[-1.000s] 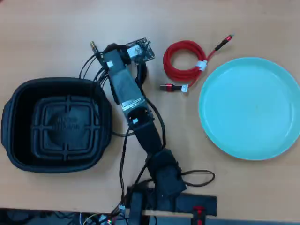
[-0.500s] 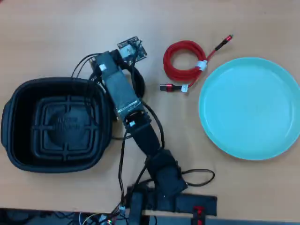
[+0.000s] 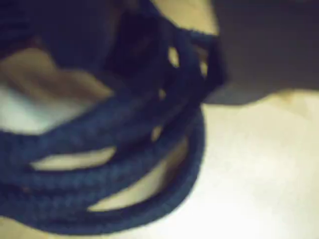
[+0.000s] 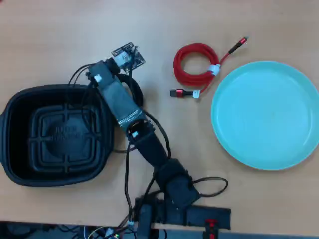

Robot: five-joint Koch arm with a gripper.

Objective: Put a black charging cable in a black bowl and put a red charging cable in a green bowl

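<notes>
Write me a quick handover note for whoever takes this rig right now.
Pincer: above the black bowl's upper right rim in the overhead view; open or shut cannot be told.
Black cable: loops fill the wrist view, apparently carried; not yet in the bowl.
Red cable: coiled on the table, left of the green bowl, untouched.
Done: nothing delivered; both bowls empty.
Left: drop black cable in black bowl, then red in green.

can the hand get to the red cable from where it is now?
Probably yes: the red charging cable lies on bare table right of the hand in the overhead view, nothing between, though the hand looks busy with the black charging cable.
</notes>
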